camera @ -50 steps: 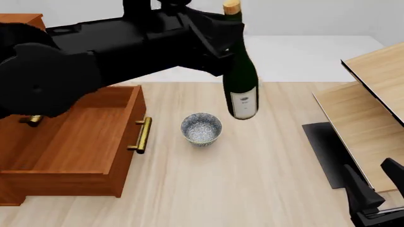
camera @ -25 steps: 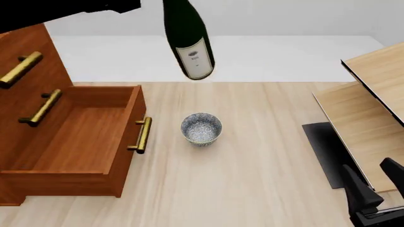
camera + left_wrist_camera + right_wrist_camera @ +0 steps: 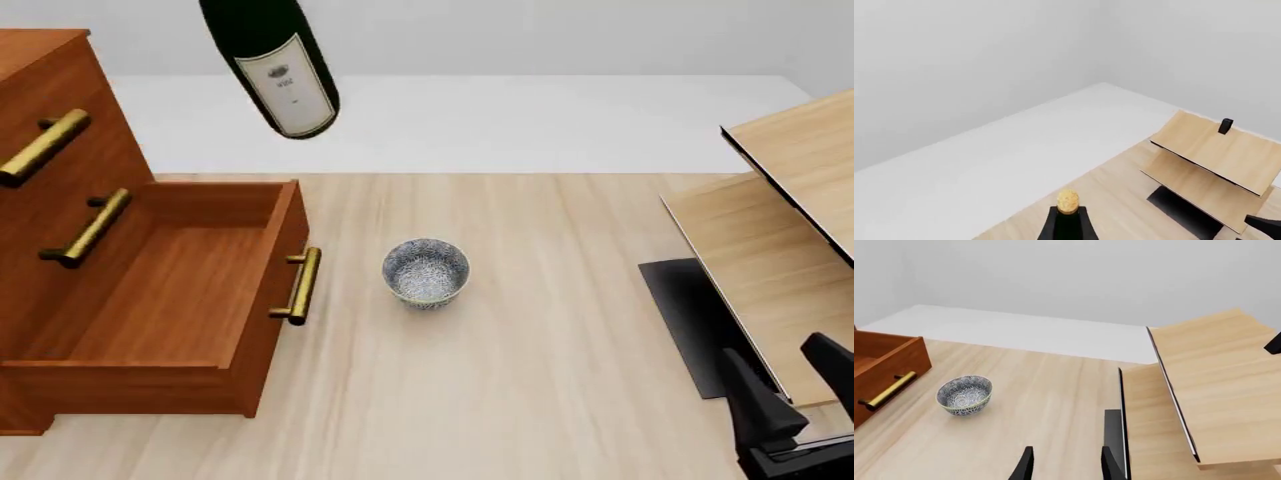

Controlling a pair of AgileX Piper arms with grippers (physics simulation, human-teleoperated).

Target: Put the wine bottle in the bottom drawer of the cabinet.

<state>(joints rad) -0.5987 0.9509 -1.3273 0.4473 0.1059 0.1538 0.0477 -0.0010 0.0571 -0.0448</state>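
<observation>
Two grippers serve this rig, and both show their fingers: in the right wrist view they stand slightly apart with nothing between them, parked low at the table's 4 o'clock corner beside the pale slanted structure (image 3: 787, 190).

You can confirm the left gripper's state, as its fingers show in the left wrist view, closed on the bottle's neck. The left wrist view shows the cork and neck of the wine bottle (image 3: 271, 65) directly ahead of the camera, so judge the bottle to be carried by the left arm.

In the front view, the bottle hangs in the air at 11 o'clock, its base and white label downward, its long axis tilted a little off vertical, with the base leaning toward 5 o'clock. Its upper part runs out of the frame.

The bottom drawer (image 3: 174, 300) of the cabinet (image 3: 54, 160) stands pulled open, its interior bare. It lies toward 7 o'clock from the bottle's base. The grey bowl (image 3: 426, 272) sits on the table just beside the drawer's brass handle (image 3: 302, 285).

Treat the left arm as the nearer arm. The coming move likely requires carrying the bottle toward 7 o'clock over the open drawer, then lowering it.
</observation>
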